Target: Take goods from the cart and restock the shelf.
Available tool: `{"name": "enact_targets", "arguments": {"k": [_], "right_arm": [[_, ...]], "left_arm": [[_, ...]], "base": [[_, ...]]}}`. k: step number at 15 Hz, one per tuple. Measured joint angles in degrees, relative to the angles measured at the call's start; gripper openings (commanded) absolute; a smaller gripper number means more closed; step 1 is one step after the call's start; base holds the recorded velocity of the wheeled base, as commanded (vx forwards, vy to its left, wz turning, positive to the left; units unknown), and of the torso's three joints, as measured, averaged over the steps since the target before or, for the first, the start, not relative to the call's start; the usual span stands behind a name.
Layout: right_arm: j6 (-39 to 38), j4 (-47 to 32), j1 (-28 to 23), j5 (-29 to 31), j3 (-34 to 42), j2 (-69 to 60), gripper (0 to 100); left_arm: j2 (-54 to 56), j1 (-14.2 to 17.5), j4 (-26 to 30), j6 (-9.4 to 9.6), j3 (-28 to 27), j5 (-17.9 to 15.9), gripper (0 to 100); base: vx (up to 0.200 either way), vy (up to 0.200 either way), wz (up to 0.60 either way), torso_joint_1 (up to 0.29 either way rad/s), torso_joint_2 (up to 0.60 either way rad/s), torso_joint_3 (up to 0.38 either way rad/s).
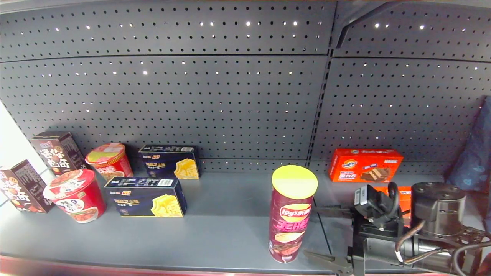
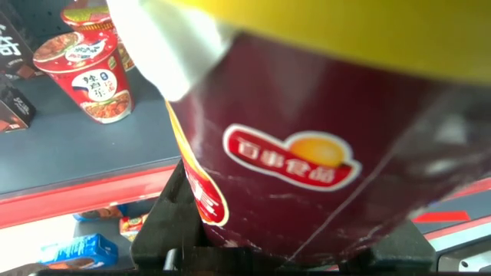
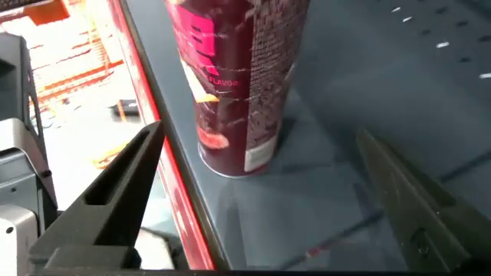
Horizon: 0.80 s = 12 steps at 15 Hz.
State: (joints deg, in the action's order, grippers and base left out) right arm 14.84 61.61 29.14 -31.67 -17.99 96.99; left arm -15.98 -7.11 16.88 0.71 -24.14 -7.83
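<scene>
1. Landmark: one chip can [image 1: 293,214] stands upright on the grey shelf [image 1: 230,230], yellow lid up, close to the shelf's red front edge.

2. Right gripper [image 1: 312,231]: level with the chip can's lower half, on its right side. The two fingers are spread wide. Their tips reach to just beside the chip can, one toward the shelf's back and one toward the front edge. No contact with it is visible.

3. Left gripper [image 2: 288,238]: below and in front of the shelf edge, to the left of the chip can. It pinches a second can [image 2: 307,153], maroon with a yellow lid, with a dark finger on either side of the can body.

4. Other stock, placed from the chip can:
- Behind and to the right, against the perforated back panel [image 1: 230,107]: an orange box [image 1: 364,165].
- Well to the left: two dark blue boxes, one forward [image 1: 147,197] and one behind it [image 1: 170,161].
- Farther left: two red noodle cups, one forward [image 1: 76,195] and one behind [image 1: 109,160].
- Farthest left: two brown boxes [image 1: 23,186] [image 1: 57,151], both upright.
</scene>
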Motion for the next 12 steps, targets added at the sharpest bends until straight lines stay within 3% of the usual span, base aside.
{"name": "enact_targets", "arguments": {"k": [3,6,10,12], "right_arm": [[-0.06,-0.82,-0.54,4.58,2.04,-7.06,100],[-0.04,-5.34,-0.22,20.13,2.58,-15.51,100],[-0.39,-16.09,-0.17,29.62,4.13,-29.07,100],[-1.4,-23.67,-0.17,33.19,4.83,-36.4,100]], "left_arm": [[-0.13,-0.3,-0.55,0.35,-1.35,-0.07,0],[-2.84,-2.17,-0.71,2.82,-6.49,-0.51,0],[-9.35,-8.74,-1.27,3.43,-9.85,-1.56,0],[-13.53,-13.26,-3.78,1.96,-11.3,-2.24,0]], "base": [[0.0,0.0,0.0,0.0,0.0,0.0],[0.0,0.0,0.0,0.0,0.0,0.0],[0.0,0.0,0.0,0.0,0.0,0.0],[0.0,0.0,0.0,0.0,0.0,0.0]]}}
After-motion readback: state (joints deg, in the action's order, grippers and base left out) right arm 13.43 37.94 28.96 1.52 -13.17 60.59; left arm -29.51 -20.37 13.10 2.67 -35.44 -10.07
